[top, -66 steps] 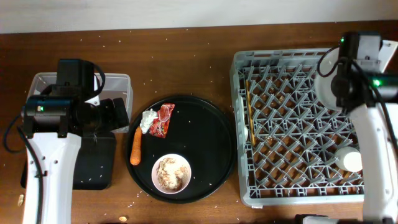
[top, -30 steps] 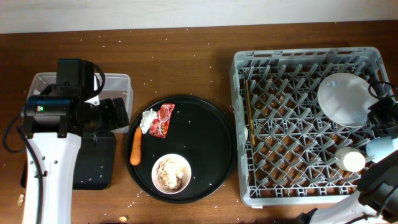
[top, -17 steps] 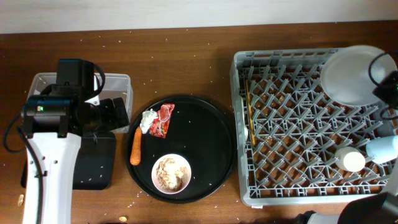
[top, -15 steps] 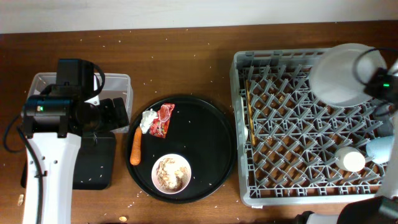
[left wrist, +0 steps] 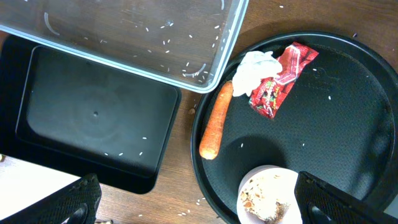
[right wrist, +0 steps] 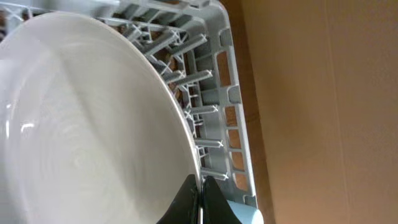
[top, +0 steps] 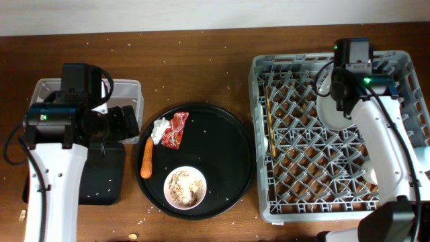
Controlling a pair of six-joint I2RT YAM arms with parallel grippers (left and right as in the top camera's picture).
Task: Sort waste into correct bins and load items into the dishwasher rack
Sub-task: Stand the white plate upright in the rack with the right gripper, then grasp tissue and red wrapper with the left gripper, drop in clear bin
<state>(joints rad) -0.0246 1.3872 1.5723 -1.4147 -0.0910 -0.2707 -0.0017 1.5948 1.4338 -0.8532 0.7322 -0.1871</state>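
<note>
My right gripper (top: 344,101) is shut on the rim of the pale grey plate (top: 327,115) and holds it nearly on edge over the back middle of the grey dishwasher rack (top: 269,202). The right wrist view shows the fingers (right wrist: 199,199) pinching the plate (right wrist: 93,124), with the rack (right wrist: 214,93) behind. My left gripper (left wrist: 199,211) is open and empty above the round black tray's left edge. On that tray lie the white tissue (left wrist: 255,68), red wrapper (left wrist: 283,78), carrot (left wrist: 216,121) and the white bowl with food scraps (left wrist: 270,196). Chopsticks (top: 269,121) lie in the rack.
The clear tub (left wrist: 124,37) and the shallow black tray (left wrist: 93,118) sit at the left, under my left arm. The large round black tray (top: 228,154) is in the middle. A light-blue cup (right wrist: 247,215) shows at the rack's edge. Rice grains are scattered on the table.
My right arm has swung the plate from the rack's far right back corner leftward to its back middle, turning it from flat to nearly on edge. The left arm has not moved.
</note>
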